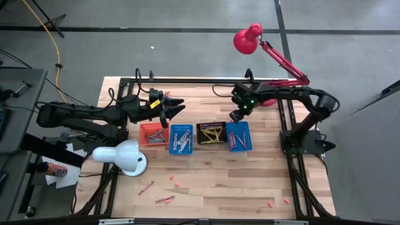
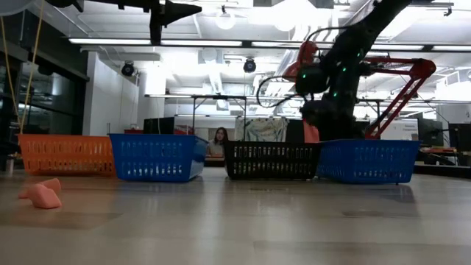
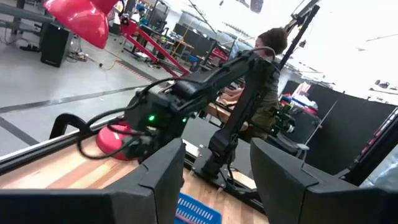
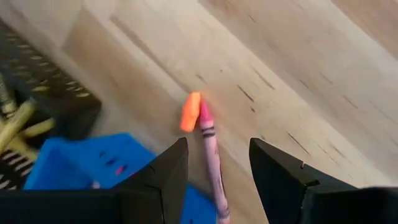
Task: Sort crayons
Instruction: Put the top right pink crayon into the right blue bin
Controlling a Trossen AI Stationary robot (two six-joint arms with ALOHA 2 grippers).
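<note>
I see a pale plank-grained wooden table (image 1: 250, 181), far half crowded, near half mostly bare; four rectangular mesh baskets stand in a row mid-table: orange basket (image 1: 153, 134), blue basket (image 1: 180, 139), black basket (image 1: 211, 133), second blue basket (image 1: 238, 136), each holding thin crayons lying at mixed angles. Loose crayons (image 1: 165, 199) lie scattered toward the near edge, long axes mixed; small pink and orange stubs toward the near right corner. Right gripper (image 4: 217, 168) hangs over the far rim of the second blue basket, fingers apart, a pink crayon (image 4: 211, 162) between them, tip beside an orange stub (image 4: 190, 112); I cannot tell if it is gripped. Left gripper (image 1: 175, 107) hovers beyond the orange basket, fingers apart, empty.
</note>
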